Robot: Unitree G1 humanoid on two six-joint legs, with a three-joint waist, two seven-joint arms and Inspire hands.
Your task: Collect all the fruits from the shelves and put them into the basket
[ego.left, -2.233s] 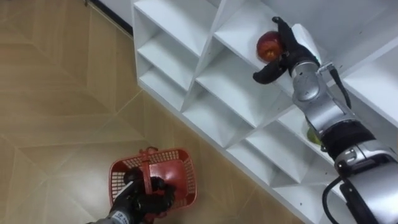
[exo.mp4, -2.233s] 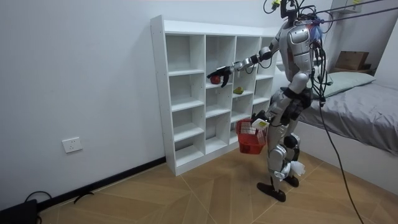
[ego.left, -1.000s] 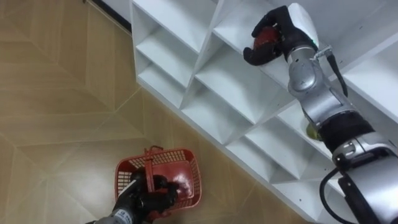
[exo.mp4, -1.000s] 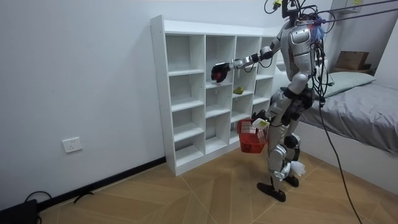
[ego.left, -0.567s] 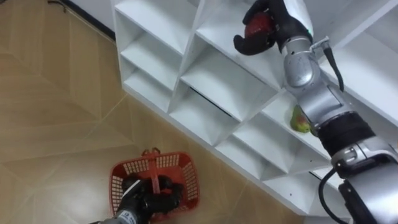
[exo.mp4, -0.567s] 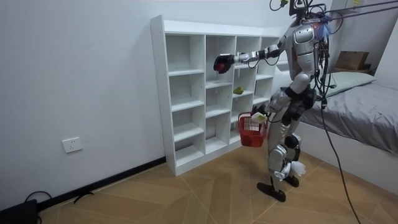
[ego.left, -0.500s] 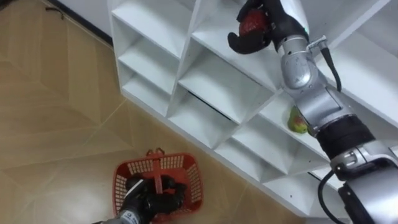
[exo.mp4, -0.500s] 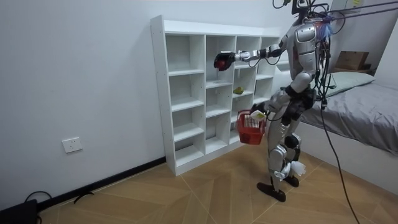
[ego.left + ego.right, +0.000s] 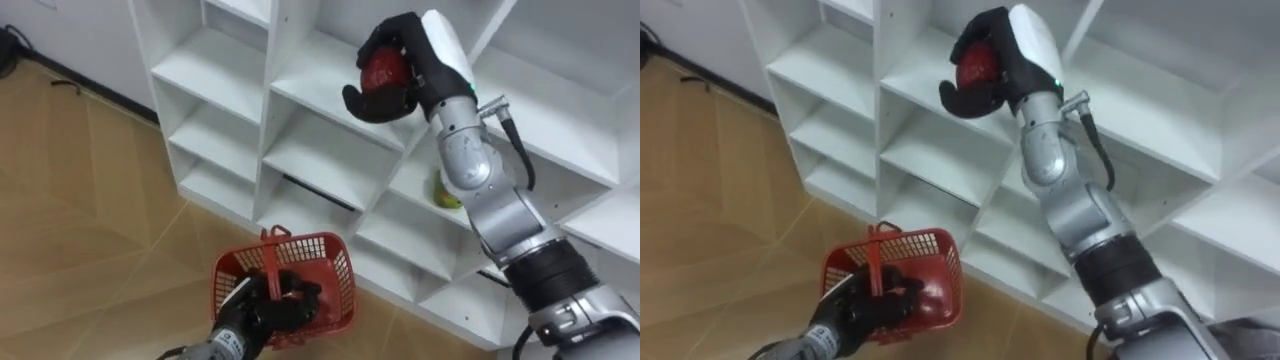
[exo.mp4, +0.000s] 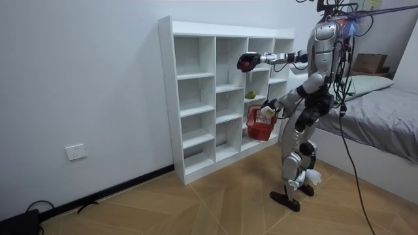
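Snugly, right fingers [image 9: 371, 105] round apple [image 9: 383, 70]

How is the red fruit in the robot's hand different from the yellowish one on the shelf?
The red fruit is dark red; the yellow-green fruit is pale. The red fruit is gripped in the right hand, in front of the closet; the yellow-green fruit lies in a compartment, untouched. Both look roundish.

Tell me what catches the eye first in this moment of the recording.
The right robot hand, up in front of the white shelf unit, is curled round a red fruit. Lower down, the left robot hand grips a red basket above the wooden floor. A yellow-green fruit lies in a shelf compartment, partly hidden by the right arm.
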